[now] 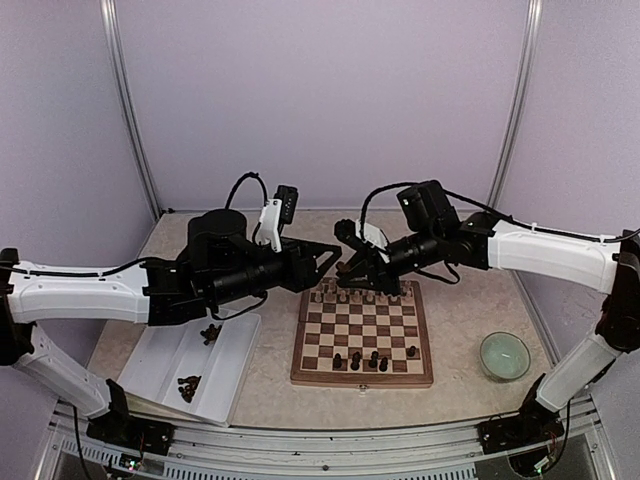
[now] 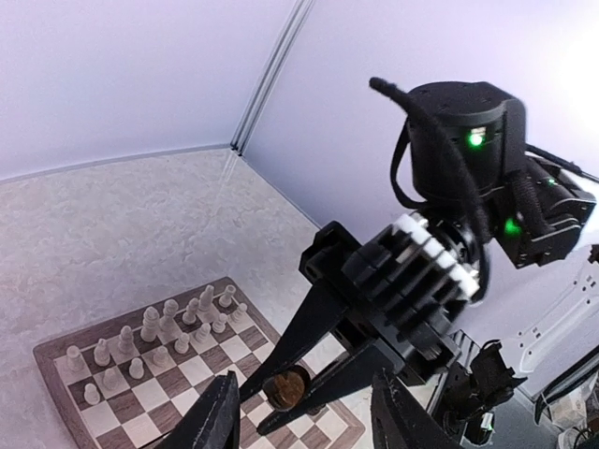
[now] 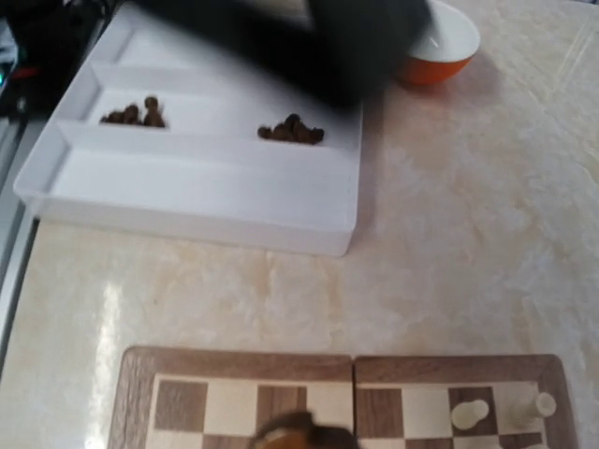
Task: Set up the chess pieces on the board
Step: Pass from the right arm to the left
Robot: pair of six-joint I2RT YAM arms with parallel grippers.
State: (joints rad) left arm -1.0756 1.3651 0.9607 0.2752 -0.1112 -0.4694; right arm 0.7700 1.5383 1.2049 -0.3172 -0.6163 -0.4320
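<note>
The board lies in the middle of the table, with cream figures on its far rows and several dark chess pieces on its near rows. Above the board's far left corner the two grippers meet tip to tip. In the left wrist view my right gripper is shut on one dark brown chess piece, whose round base faces the camera. My left gripper is open, and its fingers stand on either side of that piece without touching it. The held piece is a blur at the bottom edge of the right wrist view.
A white divided tray left of the board holds two small heaps of dark pieces. A green bowl sits right of the board. An orange bowl stands beyond the tray. Lilac walls close in the back and sides.
</note>
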